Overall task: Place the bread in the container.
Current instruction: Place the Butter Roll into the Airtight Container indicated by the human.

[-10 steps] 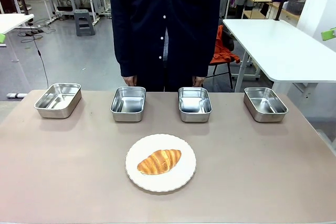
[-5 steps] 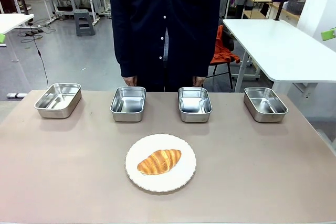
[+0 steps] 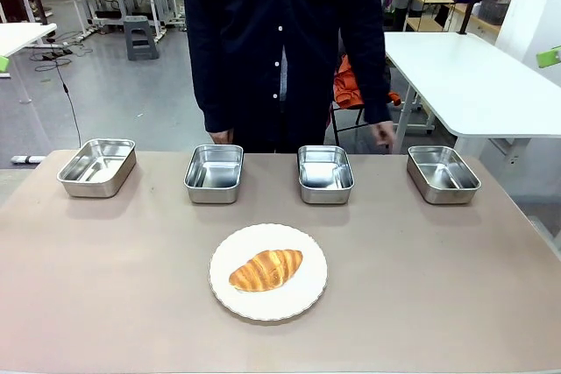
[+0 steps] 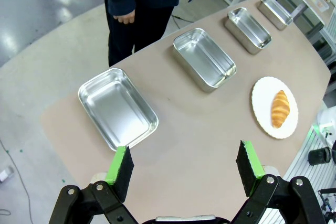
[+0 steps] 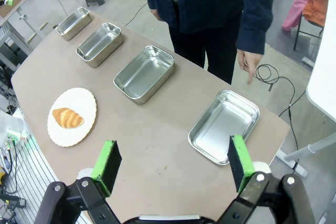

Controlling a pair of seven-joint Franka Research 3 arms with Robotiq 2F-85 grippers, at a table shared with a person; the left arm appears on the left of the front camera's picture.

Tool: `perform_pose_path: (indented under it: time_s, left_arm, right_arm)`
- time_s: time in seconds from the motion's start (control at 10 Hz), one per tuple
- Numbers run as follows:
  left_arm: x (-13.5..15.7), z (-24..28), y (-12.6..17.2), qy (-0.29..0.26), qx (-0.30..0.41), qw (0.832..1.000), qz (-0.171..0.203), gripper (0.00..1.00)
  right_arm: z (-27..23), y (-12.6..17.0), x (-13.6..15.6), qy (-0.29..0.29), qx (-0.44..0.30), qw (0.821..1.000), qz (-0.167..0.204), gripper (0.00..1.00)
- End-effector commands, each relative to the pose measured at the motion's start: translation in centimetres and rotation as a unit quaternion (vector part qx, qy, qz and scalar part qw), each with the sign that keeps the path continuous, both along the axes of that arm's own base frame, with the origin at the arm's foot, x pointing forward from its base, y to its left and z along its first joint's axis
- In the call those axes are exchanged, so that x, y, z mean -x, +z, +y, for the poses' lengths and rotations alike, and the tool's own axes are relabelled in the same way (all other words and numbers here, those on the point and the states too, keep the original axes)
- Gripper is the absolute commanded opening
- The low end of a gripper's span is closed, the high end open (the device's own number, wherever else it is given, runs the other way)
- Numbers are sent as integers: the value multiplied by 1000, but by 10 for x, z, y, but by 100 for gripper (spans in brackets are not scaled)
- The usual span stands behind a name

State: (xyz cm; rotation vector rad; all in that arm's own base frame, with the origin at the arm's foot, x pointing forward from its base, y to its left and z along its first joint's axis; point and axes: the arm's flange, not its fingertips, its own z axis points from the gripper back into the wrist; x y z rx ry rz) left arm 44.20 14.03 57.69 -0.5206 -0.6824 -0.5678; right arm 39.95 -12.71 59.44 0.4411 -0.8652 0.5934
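One golden croissant (image 3: 266,270) lies on one round white plate (image 3: 263,306), near the robot's edge of a tan table (image 3: 105,286). Four shiny steel pans stand in a row along the far side, well apart from the plate: the far-left pan (image 3: 92,186), middle-left pan (image 3: 212,194), middle-right pan (image 3: 325,195) and far-right pan (image 3: 447,196). One person (image 3: 280,41) stands behind the middle pair. One hand (image 3: 217,136) hangs behind the middle-left pan. The other hand (image 3: 381,135) is blurred, between the two right-hand pans. Two grippers hover high above the table, the left gripper (image 4: 184,156) and right gripper (image 5: 173,148), each spread wide and gripping nothing.
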Motion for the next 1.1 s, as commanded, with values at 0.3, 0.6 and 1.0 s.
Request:
perform_pose_path:
  time_s: [0.3, 0.6, 1.0]
  left_arm:
    - [1, 2, 0, -3, 5, 1000, -4, 100]
    - [1, 2, 0, -3, 5, 1000, -4, 100]
    - [1, 2, 0, -3, 5, 1000, -4, 100]
  right_arm:
    - [0, 0, -3, 8, -5, 1000, -12, 100]
    - [0, 0, -3, 8, -5, 1000, -12, 100]
    - [0, 0, -3, 8, -5, 1000, -12, 100]
